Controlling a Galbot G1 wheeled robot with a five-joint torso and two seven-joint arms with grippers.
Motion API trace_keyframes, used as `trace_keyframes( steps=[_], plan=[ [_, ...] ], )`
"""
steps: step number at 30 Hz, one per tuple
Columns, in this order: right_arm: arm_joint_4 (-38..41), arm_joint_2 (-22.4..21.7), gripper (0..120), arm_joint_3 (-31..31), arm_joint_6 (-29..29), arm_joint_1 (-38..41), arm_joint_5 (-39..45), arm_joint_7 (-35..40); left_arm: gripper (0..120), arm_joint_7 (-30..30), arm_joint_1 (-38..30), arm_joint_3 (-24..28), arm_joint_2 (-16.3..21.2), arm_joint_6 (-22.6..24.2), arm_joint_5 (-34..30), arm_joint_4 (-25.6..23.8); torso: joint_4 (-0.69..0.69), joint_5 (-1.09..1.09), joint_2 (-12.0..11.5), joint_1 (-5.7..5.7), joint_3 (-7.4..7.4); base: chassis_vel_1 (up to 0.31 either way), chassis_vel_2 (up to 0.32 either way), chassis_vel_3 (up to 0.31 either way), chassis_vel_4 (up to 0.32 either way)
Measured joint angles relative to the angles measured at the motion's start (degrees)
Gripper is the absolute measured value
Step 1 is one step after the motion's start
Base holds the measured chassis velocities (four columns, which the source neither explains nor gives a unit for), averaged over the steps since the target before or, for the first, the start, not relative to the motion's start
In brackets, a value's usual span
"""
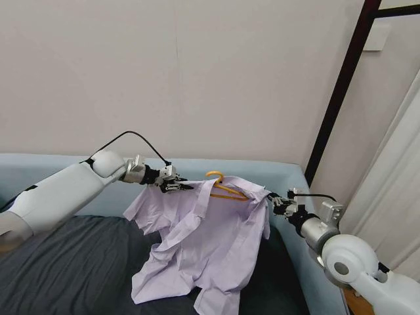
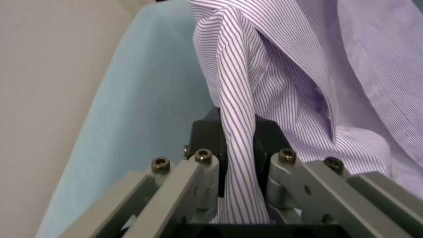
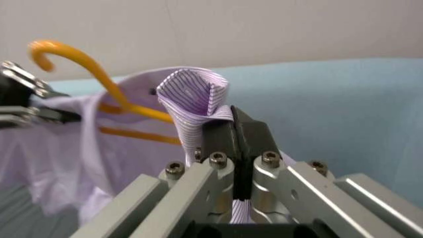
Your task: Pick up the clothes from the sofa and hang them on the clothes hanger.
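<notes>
A lilac pinstriped shirt (image 1: 210,249) hangs spread between my two grippers above the sofa, its tail drooping onto the dark seat. An orange hanger (image 1: 226,187) sits inside its collar, hook up. My left gripper (image 1: 176,186) is shut on the shirt's left shoulder; in the left wrist view the striped cloth (image 2: 241,114) runs down between the black pads (image 2: 205,134). My right gripper (image 1: 274,200) is shut on the right shoulder; in the right wrist view a fold of shirt (image 3: 195,96) sticks up from its pads (image 3: 251,136), with the hanger (image 3: 92,74) beyond.
The light blue sofa back (image 1: 59,164) runs along a plain wall, with a dark grey seat cushion (image 1: 59,262) below. A black vertical post (image 1: 338,92) and a white curtain (image 1: 394,184) stand at the right.
</notes>
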Motion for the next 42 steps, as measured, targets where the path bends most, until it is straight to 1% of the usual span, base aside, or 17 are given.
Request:
trace_keyframes(
  steps=[1,2,3,4,7,13,17,23,24,27,29,32,33,35,38,39,42],
  plan=[
    [0.2,-0.1,0,-0.1,-0.1,0.3,0.2,0.1,7,-0.1,0.0,0.0,-0.2,0.1,-0.3,0.0,0.0,0.0,0.0,0.0,0.0,0.0,0.0,0.0,0.0],
    [1.0,-0.9,0,-1.0,-0.5,2.9,1.7,0.4,7,-0.3,0.2,0.4,-1.1,0.6,-2.0,0.1,0.0,-0.02,0.0,0.0,0.0,0.0,0.0,0.0,0.0],
    [1.1,-2.2,0,-2.3,-1.2,6.7,3.5,0.5,7,-0.5,0.4,0.8,-2.9,1.0,-3.8,0.6,0.0,-0.01,0.0,0.0,0.0,0.0,0.0,0.0,0.0],
    [1.1,-2.2,0,-2.3,-1.2,6.7,3.5,0.5,7,-0.5,0.4,0.8,-2.9,1.0,-3.8,0.6,0.0,-0.01,0.0,0.0,0.0,0.0,0.0,0.0,0.0],
    [1.8,-4.3,0,-3.6,-1.8,8.7,3.7,0.2,7,-1.2,0.8,0.8,-4.9,1.6,-6.2,1.2,-0.01,-0.01,0.0,0.0,0.0,0.0,0.0,0.0,0.0],
    [5.5,-6.3,0,-3.7,-2.0,6.5,0.2,-0.8,7,-1.7,2.3,-1.1,-7.8,3.0,-12.2,3.9,-0.01,-0.01,0.0,0.01,0.0,0.0,0.0,0.0,0.0],
    [7.2,-7.0,0,-3.4,-1.8,5.2,-1.1,-1.1,7,-1.5,3.1,-2.1,-9.1,3.3,-15.1,4.9,-0.01,0.0,0.0,0.0,0.0,0.0,0.0,0.0,0.0],
    [9.0,-7.4,0,-3.3,-1.7,5.7,-1.5,-0.1,7,-0.7,4.3,-2.9,-10.4,3.3,-20.5,4.4,-0.01,-0.01,0.0,0.0,0.0,0.0,0.0,0.0,0.0],
    [9.0,-7.4,0,-3.3,-1.7,5.7,-1.5,-0.1,7,-0.7,4.3,-2.9,-10.4,3.3,-20.5,4.4,-0.01,-0.01,0.0,0.0,0.0,0.0,0.0,0.0,0.0],
    [9.2,-7.8,0,-3.7,-1.4,6.4,-3.7,0.2,7,0.0,4.9,-3.2,-9.9,3.3,-25.1,1.7,-0.01,-0.02,0.0,0.01,0.0,0.0,0.0,0.0,0.0],
    [9.1,-7.8,0,-3.8,-1.3,6.4,-4.1,0.2,7,0.0,5.0,-3.3,-9.6,3.2,-25.9,1.3,-0.01,-0.01,0.0,0.0,0.0,0.0,0.0,0.0,0.0],
    [8.8,-8.3,0,-3.8,-0.7,5.6,-7.1,-0.8,7,0.6,5.2,-3.5,-6.9,3.3,-29.6,-2.2,0.0,-0.01,0.0,0.01,0.0,0.0,0.0,0.0,0.0],
    [8.8,-8.3,0,-3.8,-0.7,5.6,-7.1,-0.8,7,0.6,5.2,-3.5,-6.9,3.3,-29.6,-2.2,0.0,-0.01,0.0,0.01,0.0,0.0,0.0,0.0,0.0],
    [9.0,-8.8,0,-3.6,-0.4,4.9,-7.9,-1.1,7,1.5,4.8,-3.5,-5.3,3.5,-30.4,-3.6,0.01,-0.03,0.0,0.01,0.0,0.0,0.0,0.0,0.0],
    [9.5,-9.3,0,-3.4,-0.3,4.6,-8.2,-1.1,7,2.8,3.6,-3.5,-3.4,3.9,-30.6,-4.4,-0.01,-0.02,0.0,0.0,0.0,0.0,0.0,0.0,0.0],
    [9.5,-9.3,0,-3.4,-0.3,4.6,-8.2,-1.1,7,2.8,3.6,-3.5,-3.4,3.9,-30.6,-4.4,-0.01,-0.02,0.0,0.0,0.0,0.0,0.0,0.0,0.0],
    [10.3,-9.7,0,-3.5,-0.2,5.6,-8.0,-1.1,7,3.9,0.9,-2.6,-1.8,3.7,-30.4,-4.7,0.01,-0.02,0.0,0.0,0.0,0.0,0.0,0.0,0.0]
  ],
)
